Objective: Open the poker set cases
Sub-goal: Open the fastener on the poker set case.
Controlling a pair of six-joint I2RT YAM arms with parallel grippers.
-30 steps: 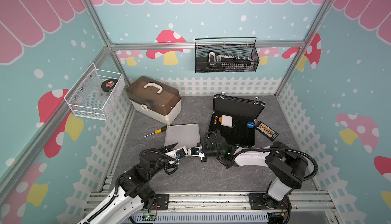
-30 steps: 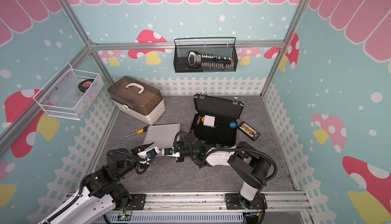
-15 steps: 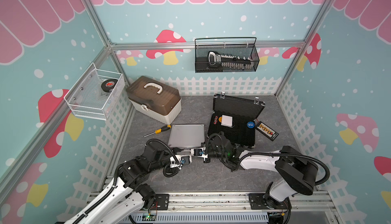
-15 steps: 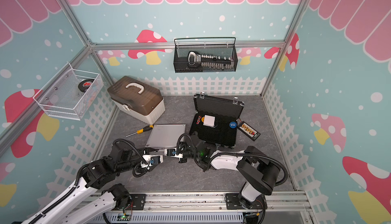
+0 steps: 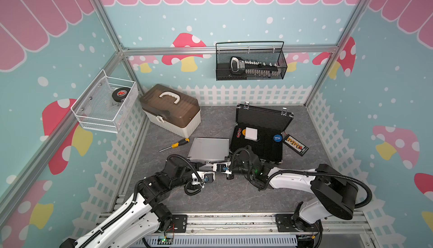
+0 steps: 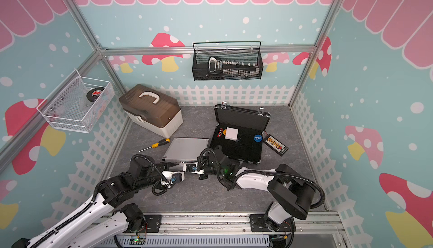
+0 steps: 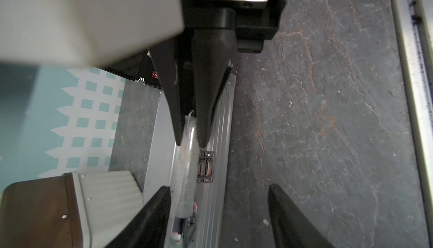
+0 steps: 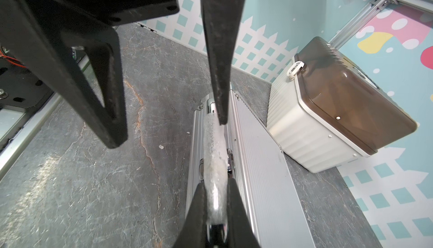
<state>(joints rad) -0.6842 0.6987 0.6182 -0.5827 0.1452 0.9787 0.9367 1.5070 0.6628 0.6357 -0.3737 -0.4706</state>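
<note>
The silver poker set case [image 5: 208, 149] lies shut on the grey floor, left of the black case [image 5: 260, 141], whose lid [image 5: 263, 118] stands open. In the right wrist view my right gripper [image 8: 216, 183] is shut on the silver case's plastic-wrapped handle [image 8: 214, 146]. My left gripper [image 7: 216, 188] stands open at the same front edge. One of its fingers [image 7: 154, 211] is over the lid beside the handle [image 7: 187, 164] and the other is over the floor. A metal latch [image 7: 205, 167] sits closed beside the handle.
A white box with a brown lid [image 5: 171, 111] stands at the back left, close behind the silver case. A yellow-handled screwdriver [image 5: 174, 145] lies left of that case. A black strip with orange parts [image 5: 295, 145] lies right of the black case. Wire baskets hang on the walls.
My left gripper has opened wider and come up to the silver case's front edge, beside the right gripper. The right gripper has stayed shut on the handle.
</note>
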